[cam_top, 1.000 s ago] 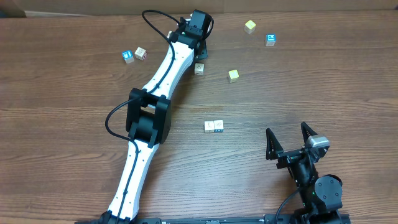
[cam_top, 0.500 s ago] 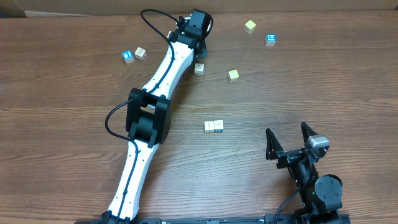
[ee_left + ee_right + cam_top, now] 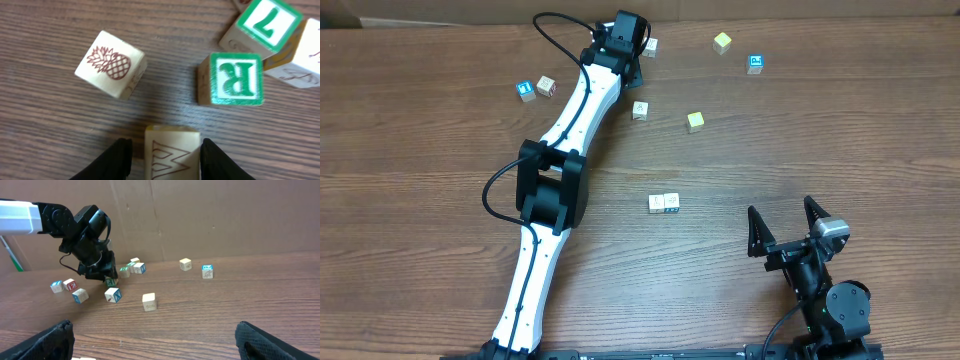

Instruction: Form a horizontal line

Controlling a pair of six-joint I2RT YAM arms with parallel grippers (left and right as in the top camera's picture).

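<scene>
You are probably handling light, stiff wooden cubes, smooth enough to slip: pinch flat opposite faces. The horizontal line (image 3: 664,203), two touching cubes, is sitting mid-worktop (image 3: 440,200). Your left claw (image 3: 166,144) is straddling an M cube (image 3: 172,156), fingers apart; the right claw (image 3: 782,218) is resting spread. Overhead is showing nine cubes.

The white and black left arm (image 3: 582,110) stretches long across the brown wooden table (image 3: 440,200) to its far edge, with the black elbow block about midway. The black 2-finger left pincer (image 3: 166,150) points down, fingers part-way apart. The black right arm (image 3: 825,290) sits folded at the near edge, and the right pincer (image 3: 786,228) has its 2 fingers spread wide.
</scene>
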